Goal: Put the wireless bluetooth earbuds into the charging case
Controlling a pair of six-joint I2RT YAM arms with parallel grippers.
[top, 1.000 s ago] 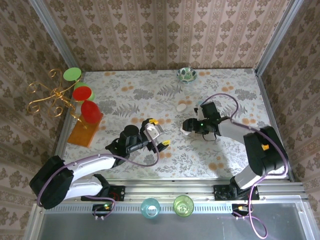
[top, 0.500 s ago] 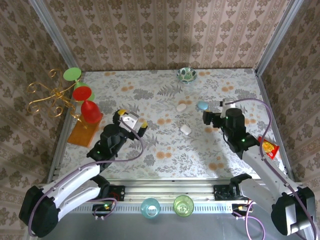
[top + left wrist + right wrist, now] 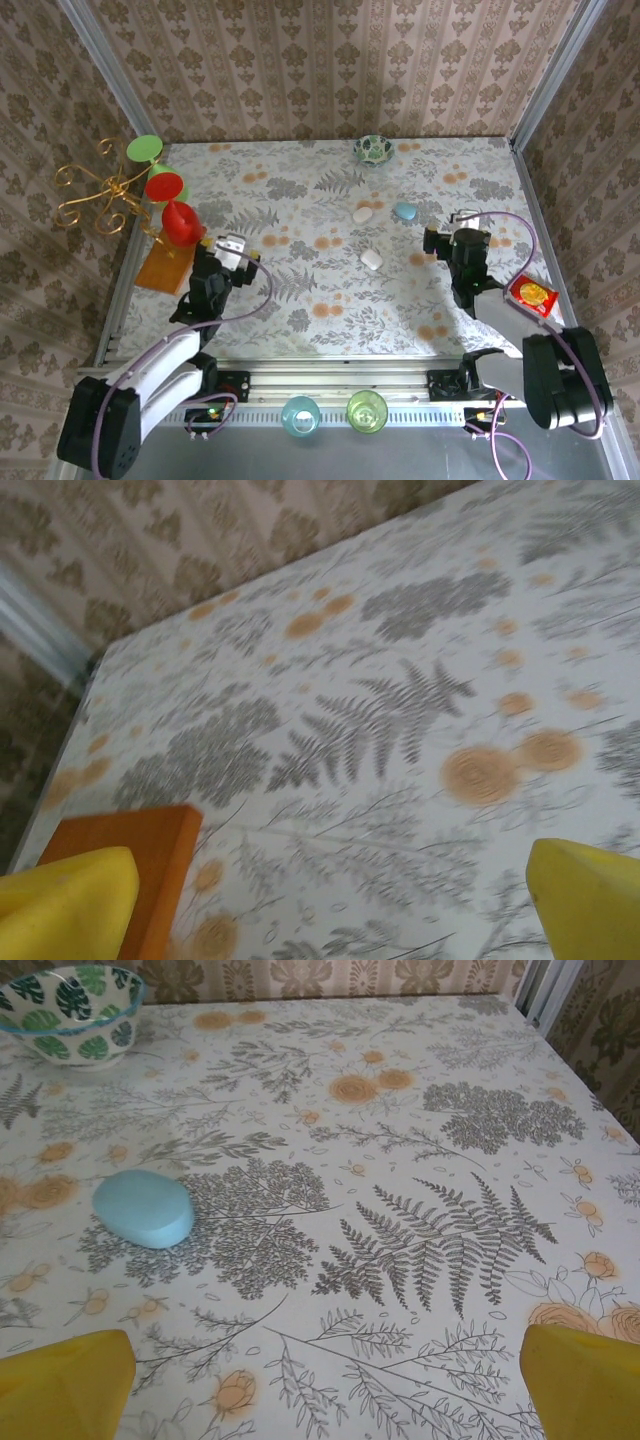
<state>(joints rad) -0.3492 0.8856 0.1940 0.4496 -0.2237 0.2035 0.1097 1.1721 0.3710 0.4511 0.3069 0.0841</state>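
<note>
1. Left gripper (image 3: 328, 900) and right gripper (image 3: 320, 1385): both wide open, empty, above the surface (image 3: 340, 300).
2. Blue case (image 3: 144, 1208): closed, ahead of the right gripper; white case (image 3: 362, 214) near it. Whereabouts of buds: too small to tell.
3. Risk: the glossy, rounded case likely skids out of a pinch; the closed lid blocks insertion.

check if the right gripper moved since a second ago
Yes: the right gripper went rightward, from left of the pale-blue case to its right.
</note>
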